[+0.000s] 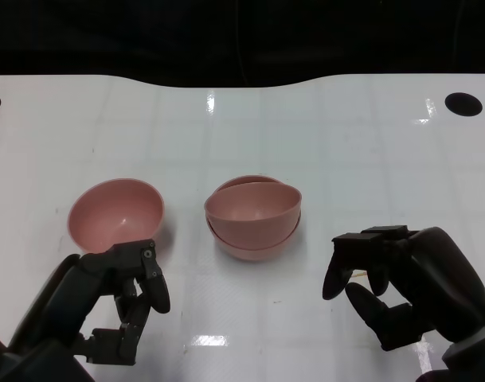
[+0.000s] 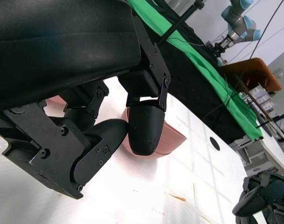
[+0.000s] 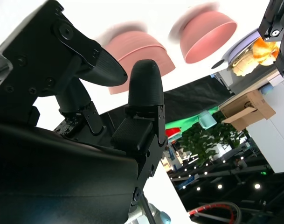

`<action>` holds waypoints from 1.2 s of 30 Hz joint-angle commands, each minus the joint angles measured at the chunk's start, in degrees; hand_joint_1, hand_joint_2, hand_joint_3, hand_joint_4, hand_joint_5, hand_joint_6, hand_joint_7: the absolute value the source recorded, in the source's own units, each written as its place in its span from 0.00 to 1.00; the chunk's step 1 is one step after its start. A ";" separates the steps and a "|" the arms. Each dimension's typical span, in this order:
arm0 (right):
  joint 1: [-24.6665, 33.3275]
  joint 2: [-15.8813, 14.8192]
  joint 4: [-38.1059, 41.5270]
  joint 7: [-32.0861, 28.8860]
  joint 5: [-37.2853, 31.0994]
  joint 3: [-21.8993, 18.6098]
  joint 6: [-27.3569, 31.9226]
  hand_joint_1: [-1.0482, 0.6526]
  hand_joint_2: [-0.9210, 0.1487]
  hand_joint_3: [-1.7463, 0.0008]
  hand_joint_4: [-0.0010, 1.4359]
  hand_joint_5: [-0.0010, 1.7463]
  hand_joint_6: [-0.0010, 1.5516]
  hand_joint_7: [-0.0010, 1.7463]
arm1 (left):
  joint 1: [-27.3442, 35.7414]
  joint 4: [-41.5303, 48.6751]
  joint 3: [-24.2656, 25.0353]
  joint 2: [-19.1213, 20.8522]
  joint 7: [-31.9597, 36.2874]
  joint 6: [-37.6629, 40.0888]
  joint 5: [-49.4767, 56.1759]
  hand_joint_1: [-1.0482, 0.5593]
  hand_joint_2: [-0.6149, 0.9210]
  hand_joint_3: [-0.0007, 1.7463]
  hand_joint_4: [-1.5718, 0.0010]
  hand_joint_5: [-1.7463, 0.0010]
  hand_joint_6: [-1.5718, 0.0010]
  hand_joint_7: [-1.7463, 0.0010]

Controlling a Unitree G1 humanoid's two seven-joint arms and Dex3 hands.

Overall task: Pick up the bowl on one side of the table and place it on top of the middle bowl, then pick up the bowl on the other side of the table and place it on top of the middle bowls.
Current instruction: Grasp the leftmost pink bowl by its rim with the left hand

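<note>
The left robot hand is nearly closed and empty, just behind the side bowl. The bowl looks light, stiff, slippery plastic; pinch its near rim. The right robot hand is empty, fingers nearly closed.

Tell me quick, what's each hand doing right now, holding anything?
Left hand: nearly closed, holding nothing, just short of the left bowl.
Right hand: nearly closed, holding nothing.

Three pink bowls — two apparently nested, one alone — two black robot hands.
</note>
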 commanded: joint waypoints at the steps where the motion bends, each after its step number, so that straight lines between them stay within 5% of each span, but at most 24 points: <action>1: 0.28 0.38 -0.42 1.60 1.96 -0.75 1.48 0.54 0.78 0.04 0.70 1.00 0.56 0.86 | 1.04 -2.22 1.11 -0.23 1.91 1.12 1.21 0.57 0.68 0.74 0.52 0.08 0.51 0.28; 6: 0.43 0.63 -0.54 2.44 2.17 -0.85 1.63 0.54 0.79 0.04 0.70 1.00 0.56 0.88 | 2.18 -6.50 1.33 -1.16 3.48 5.46 4.32 0.52 0.82 0.42 0.58 0.27 0.54 0.51; 8: 0.60 0.58 -0.79 2.79 2.17 -0.94 1.83 0.54 0.79 0.04 0.70 1.00 0.55 0.88 | 2.69 -9.21 1.24 -1.28 4.35 7.83 7.61 0.47 0.94 0.19 0.64 0.33 0.61 0.65; 11: 0.83 0.61 -1.13 3.30 2.32 -0.93 2.01 0.54 0.79 0.05 0.70 1.00 0.55 0.89 | 3.20 -12.34 1.16 -1.68 5.24 11.07 11.11 0.43 0.99 0.08 0.68 0.38 0.63 0.75; 19: 1.43 0.73 -2.20 4.12 2.41 -0.83 2.60 0.55 0.78 0.05 0.70 1.00 0.54 0.90 | 3.16 -20.68 0.60 -1.06 4.37 21.19 22.63 0.34 1.00 0.06 0.76 0.62 0.68 0.95; 36: 1.42 0.60 -2.73 4.91 2.57 -1.01 2.96 0.55 0.78 0.06 0.70 1.00 0.54 0.88 | -4.96 -20.17 -5.86 1.85 -3.81 35.34 45.17 0.33 1.00 0.00 0.78 0.76 0.73 1.00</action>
